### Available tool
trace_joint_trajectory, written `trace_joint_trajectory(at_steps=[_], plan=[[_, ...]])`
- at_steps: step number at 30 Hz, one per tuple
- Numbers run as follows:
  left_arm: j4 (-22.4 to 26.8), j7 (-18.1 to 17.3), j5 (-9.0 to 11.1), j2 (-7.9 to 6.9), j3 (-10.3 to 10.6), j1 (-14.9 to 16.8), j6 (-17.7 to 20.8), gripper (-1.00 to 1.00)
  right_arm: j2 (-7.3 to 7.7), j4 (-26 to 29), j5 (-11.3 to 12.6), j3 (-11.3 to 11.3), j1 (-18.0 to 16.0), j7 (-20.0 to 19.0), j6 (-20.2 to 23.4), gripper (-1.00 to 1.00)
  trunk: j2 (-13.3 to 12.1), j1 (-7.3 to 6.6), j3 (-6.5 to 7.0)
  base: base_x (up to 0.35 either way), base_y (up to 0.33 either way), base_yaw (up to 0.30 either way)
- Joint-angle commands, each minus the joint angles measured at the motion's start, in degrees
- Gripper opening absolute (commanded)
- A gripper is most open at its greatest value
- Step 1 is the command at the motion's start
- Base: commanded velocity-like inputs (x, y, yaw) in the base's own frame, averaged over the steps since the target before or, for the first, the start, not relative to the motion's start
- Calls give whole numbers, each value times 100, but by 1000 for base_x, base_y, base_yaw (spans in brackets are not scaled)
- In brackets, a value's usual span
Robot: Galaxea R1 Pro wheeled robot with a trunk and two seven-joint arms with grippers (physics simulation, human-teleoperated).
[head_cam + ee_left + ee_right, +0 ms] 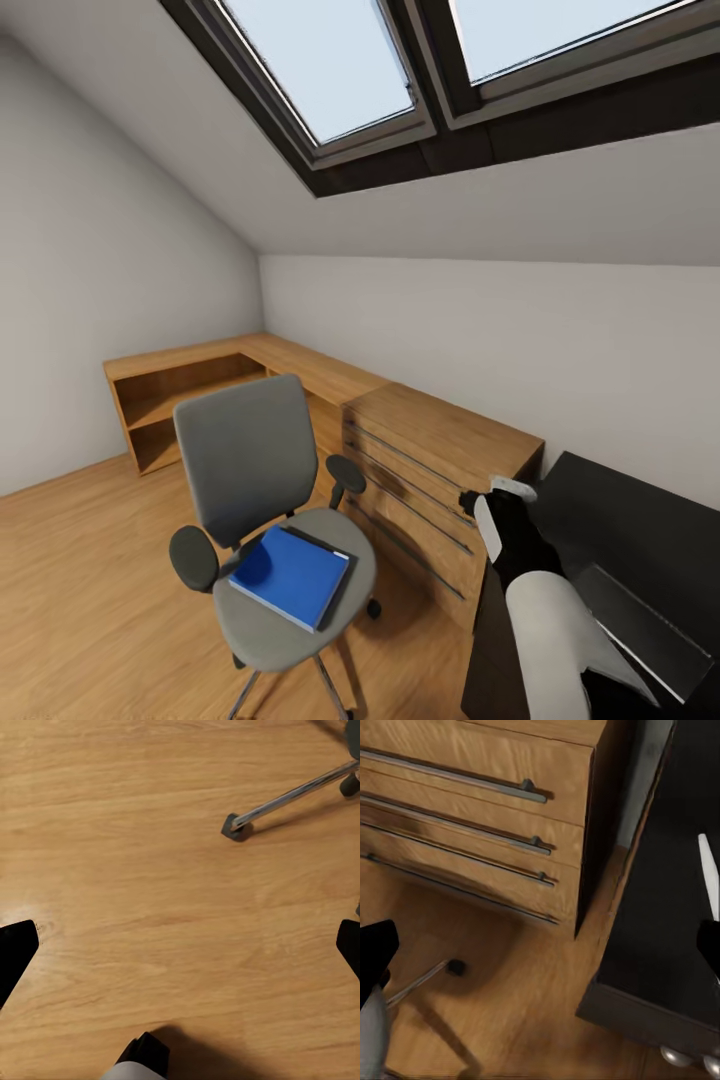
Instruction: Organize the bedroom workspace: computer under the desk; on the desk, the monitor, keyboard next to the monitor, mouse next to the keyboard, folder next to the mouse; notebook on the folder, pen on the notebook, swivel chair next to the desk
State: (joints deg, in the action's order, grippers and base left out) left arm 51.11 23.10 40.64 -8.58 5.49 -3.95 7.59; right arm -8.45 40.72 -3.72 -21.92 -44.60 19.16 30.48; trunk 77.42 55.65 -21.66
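The swivel chair, grey with black armrests, stands on the wood floor left of the black-topped desk, in front of a wooden drawer cabinet. The blue folder lies flat on its seat. My right arm reaches over the desk's near corner. In the right wrist view my right gripper is open above the floor and the desk edge, where a thin white pen lies. My left gripper is open over bare floor, near a chrome chair leg.
A light-wood drawer cabinet with long metal handles stands between chair and desk. A low wooden shelf unit runs along the far walls. A flat dark grey slab lies on the desk. Sloped ceiling with skylight overhead.
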Motion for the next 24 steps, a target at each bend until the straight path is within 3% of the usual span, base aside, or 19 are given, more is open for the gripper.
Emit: trace_joint_trajectory(at_steps=[1, 8, 16, 24], plan=[[11, 46, 31, -7, 23, 0, 15, 100, -14, 11, -38, 32, 3, -9, 41, 100, 4, 1, -4, 0, 0, 237], [-90, 40, 23, -5, 29, 0, 14, 100, -40, 7, -31, 702, 208, -16, 34, 100, 4, 1, 1, 0, 0, 264], [-221, 37, 15, -4, 26, 0, 14, 100, -68, 6, -24, 891, 260, -17, 29, 100, 4, 1, 2, 0, 0, 241], [-255, 37, 20, 47, 24, 0, -163, 100, -89, 6, -31, 954, 275, -15, 1, 100, 4, 1, 2, 0, 0, 46]])
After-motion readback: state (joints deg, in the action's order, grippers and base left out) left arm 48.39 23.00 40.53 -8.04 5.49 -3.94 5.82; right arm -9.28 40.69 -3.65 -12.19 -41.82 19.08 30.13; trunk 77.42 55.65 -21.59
